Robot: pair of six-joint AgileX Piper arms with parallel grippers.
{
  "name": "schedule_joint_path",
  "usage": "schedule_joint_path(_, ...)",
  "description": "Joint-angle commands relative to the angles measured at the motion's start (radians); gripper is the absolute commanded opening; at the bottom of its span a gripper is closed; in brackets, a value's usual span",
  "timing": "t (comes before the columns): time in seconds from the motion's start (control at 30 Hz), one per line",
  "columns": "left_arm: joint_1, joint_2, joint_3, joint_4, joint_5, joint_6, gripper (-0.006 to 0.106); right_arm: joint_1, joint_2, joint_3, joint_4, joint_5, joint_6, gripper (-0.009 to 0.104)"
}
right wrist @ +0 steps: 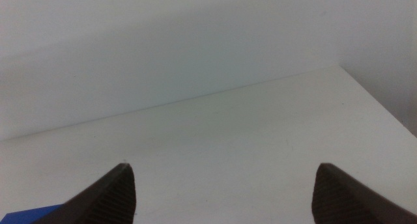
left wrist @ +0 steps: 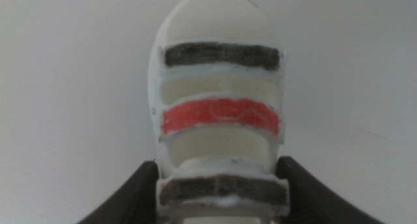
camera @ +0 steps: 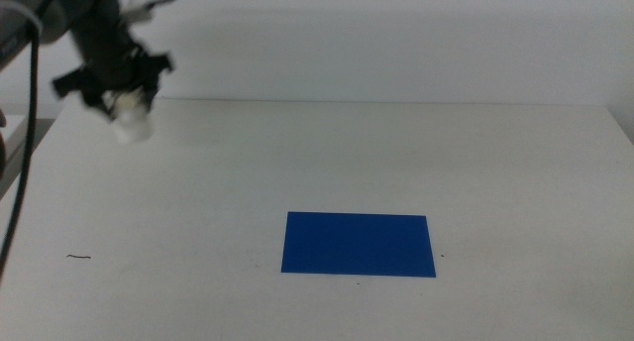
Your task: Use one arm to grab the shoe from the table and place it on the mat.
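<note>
The left gripper (camera: 127,111) is clamped on the shoe (left wrist: 218,113), held off the table (camera: 198,202) by the far left edge; the arm (camera: 69,24) reaches in from the left; the mat (camera: 358,245) lies well apart, nearer the camera; the right gripper (right wrist: 221,191) is spread wide above bare table.

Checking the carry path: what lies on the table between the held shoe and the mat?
Nothing: in the middle view, only bare white table separates the shoe, in the left gripper, from the blue mat.
</note>
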Motion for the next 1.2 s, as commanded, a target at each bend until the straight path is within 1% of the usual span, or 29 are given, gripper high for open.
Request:
schedule_joint_path(0.0, -0.104, -0.105, 0.029, -0.002, 0.009, -0.048, -0.002, 0.002, -0.005, 0.002, -0.006, -0.01, -0.002, 0.079)
schedule_joint_path(0.13, -0.246, -0.18, 0.111, -0.036, 0.009, -0.158, -0.002, 0.002, -0.005, 0.002, -0.006, -0.01, -0.002, 0.079)
schedule_joint_path(0.3, -0.45, -0.185, 0.159, -0.051, 0.009, -0.249, -0.002, 0.002, -0.005, 0.002, -0.006, -0.01, -0.002, 0.079)
schedule_joint_path(0.37, -0.525, -0.18, 0.166, -0.05, 0.009, -0.312, -0.002, 0.002, -0.005, 0.002, -0.006, -0.01, -0.002, 0.079)
schedule_joint_path(0.43, -0.599, -0.173, 0.166, -0.026, 0.009, -0.39, -0.002, 0.002, -0.005, 0.002, -0.006, -0.01, -0.002, 0.079)
schedule_joint_path(0.53, -0.679, -0.161, 0.166, 0.053, 0.009, -0.416, -0.002, 0.002, -0.005, 0.002, -0.006, -0.01, -0.002, 0.079)
schedule_joint_path(0.57, -0.699, -0.157, 0.166, 0.06, 0.009, -0.419, -0.002, 0.002, -0.005, 0.002, -0.006, -0.01, -0.002, 0.079)
schedule_joint_path(0.67, -0.73, -0.142, 0.166, 0.045, 0.009, -0.419, -0.002, 0.002, -0.005, 0.002, -0.006, -0.01, -0.002, 0.079)
schedule_joint_path(0.73, -0.736, -0.132, 0.166, 0.018, 0.009, -0.419, -0.002, 0.002, -0.005, 0.002, -0.006, -0.01, -0.002, 0.079)
schedule_joint_path(0.9, -0.739, -0.125, 0.163, -0.015, 0.009, -0.377, -0.002, 0.002, -0.005, 0.002, -0.006, -0.01, -0.002, 0.079)
schedule_joint_path(1.0, -0.739, -0.125, 0.163, -0.011, 0.009, -0.362, -0.002, 0.002, -0.005, 0.002, -0.006, -0.01, -0.002, 0.079)
schedule_joint_path(1.17, -0.735, -0.115, 0.163, -0.058, 0.009, -0.362, -0.002, 0.002, -0.005, 0.002, -0.006, -0.01, -0.002, 0.079)
